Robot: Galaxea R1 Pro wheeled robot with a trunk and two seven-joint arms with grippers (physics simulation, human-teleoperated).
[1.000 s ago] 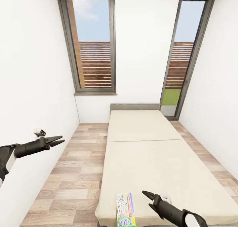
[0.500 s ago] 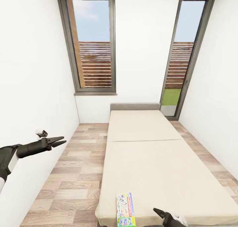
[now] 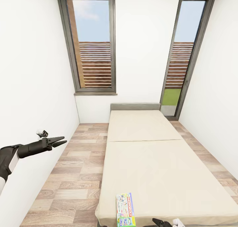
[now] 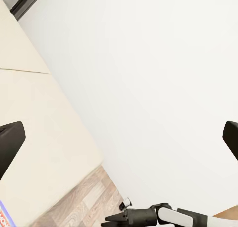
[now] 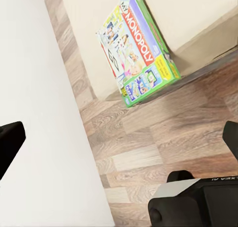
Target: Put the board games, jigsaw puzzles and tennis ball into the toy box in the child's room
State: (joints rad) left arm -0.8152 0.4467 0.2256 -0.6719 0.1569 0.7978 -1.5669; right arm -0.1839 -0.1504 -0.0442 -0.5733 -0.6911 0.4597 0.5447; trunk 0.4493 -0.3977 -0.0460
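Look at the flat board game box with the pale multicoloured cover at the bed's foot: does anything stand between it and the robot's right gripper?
Nothing visible does. The flat multicoloured board game box lies alone on the beige mattress, overhanging its foot edge, and the right gripper hangs beside it, jaws apart, above bare wood-plank floor.

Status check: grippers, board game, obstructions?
Left gripper open, empty, over floor. Right gripper open, empty. Pale multicoloured Monopoly board game overhanging beige bed's near edge. Nothing blocking.

Head cam looked down the bed (image 3: 142, 161) from its near end. Right wrist cam sat close over the board game (image 5: 139, 48), which the head view shared.
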